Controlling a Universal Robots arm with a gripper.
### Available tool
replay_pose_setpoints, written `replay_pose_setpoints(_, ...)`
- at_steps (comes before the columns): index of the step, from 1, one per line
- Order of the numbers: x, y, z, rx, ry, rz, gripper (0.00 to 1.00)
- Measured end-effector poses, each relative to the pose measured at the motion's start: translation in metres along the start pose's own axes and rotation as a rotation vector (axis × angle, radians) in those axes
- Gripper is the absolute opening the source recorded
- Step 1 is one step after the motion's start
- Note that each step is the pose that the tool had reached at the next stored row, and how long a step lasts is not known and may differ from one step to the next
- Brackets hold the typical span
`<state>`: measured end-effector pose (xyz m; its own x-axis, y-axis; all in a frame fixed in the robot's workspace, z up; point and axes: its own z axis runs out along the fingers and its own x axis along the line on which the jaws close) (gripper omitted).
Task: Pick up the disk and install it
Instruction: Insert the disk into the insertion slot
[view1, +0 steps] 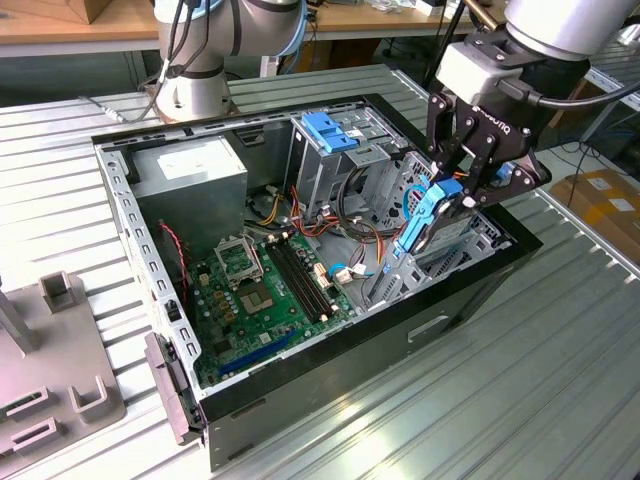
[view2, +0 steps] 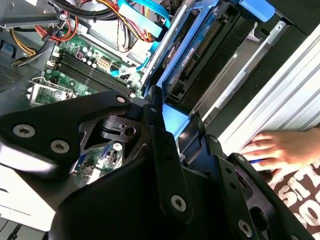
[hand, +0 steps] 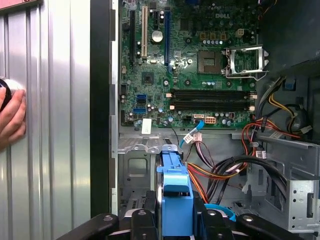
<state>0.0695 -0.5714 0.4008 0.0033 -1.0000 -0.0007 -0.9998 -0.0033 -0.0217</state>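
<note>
The disk (view1: 425, 215), grey metal in a bright blue bracket, hangs tilted over the open computer case (view1: 120, 190) at the exterior view's right. Its lower end dips toward the metal bay by the case wall. My gripper (view1: 455, 190) is shut on its upper end, one black finger on each side of the blue bracket. In the first wrist view the blue bracket (hand: 176, 195) runs out from between my fingers (hand: 149, 220) toward the motherboard (hand: 200, 65). The second wrist view shows the disk (view2: 197, 47) edge-on beyond my gripper (view2: 176, 125).
A fixed drive cage with a blue plastic top (view1: 328, 130) stands at the back of the case, with bundled cables (view1: 350, 215) beside it. A person's hand (view2: 280, 147) rests on the ribbed table outside the case wall. A grey fixture (view1: 60, 380) sits at the exterior view's left.
</note>
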Motion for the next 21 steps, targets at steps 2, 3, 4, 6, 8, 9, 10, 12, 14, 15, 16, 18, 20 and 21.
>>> replay_pose_setpoints(2, 0.0, 0.0, 0.0, 0.0, 0.0001, 0.0, 0.37)
replay_pose_setpoints(3, 0.0, 0.0, 0.0, 0.0, 0.0001, 0.0, 0.37)
replay_pose_setpoints(4, 0.0, 0.0, 0.0, 0.0, 0.0001, 0.0, 0.37)
replay_pose_setpoints(6, 0.0, 0.0, 0.0, 0.0, 0.0003, 0.0, 0.38)
replay_pose_setpoints(8, 0.0, 0.0, 0.0002, 0.0, 0.0, 0.0, 0.56)
replay_pose_setpoints(9, 0.0, 0.0, 0.0002, 0.0, -0.0001, 0.0, 0.68)
replay_pose_setpoints(10, 0.0, 0.0, 0.0002, 0.0, 0.0001, 0.0, 0.74)
replay_pose_setpoints(12, 0.0, 0.0, 0.0003, 0.0, 0.0, 0.0, 0.8)
replay_pose_setpoints(14, 0.0, 0.0, 0.0003, 0.0, 0.0, 0.0, 0.8)
replay_pose_setpoints(15, 0.0, 0.0, 0.0003, 0.0, 0.0, 0.0, 0.8)
replay_pose_setpoints(16, 0.0, 0.0, 0.0006, 0.0001, -0.0002, 0.0, 0.8)
replay_pose_setpoints(18, -0.0001, -0.0015, 0.0011, 0.0, -0.0009, 0.0, 0.8)
replay_pose_setpoints(20, -0.0002, -0.004, 0.0016, 0.0, -0.0009, 0.0, 0.8)
replay_pose_setpoints(21, -0.0002, -0.0049, 0.0019, 0.0, -0.0009, 0.0, 0.8)
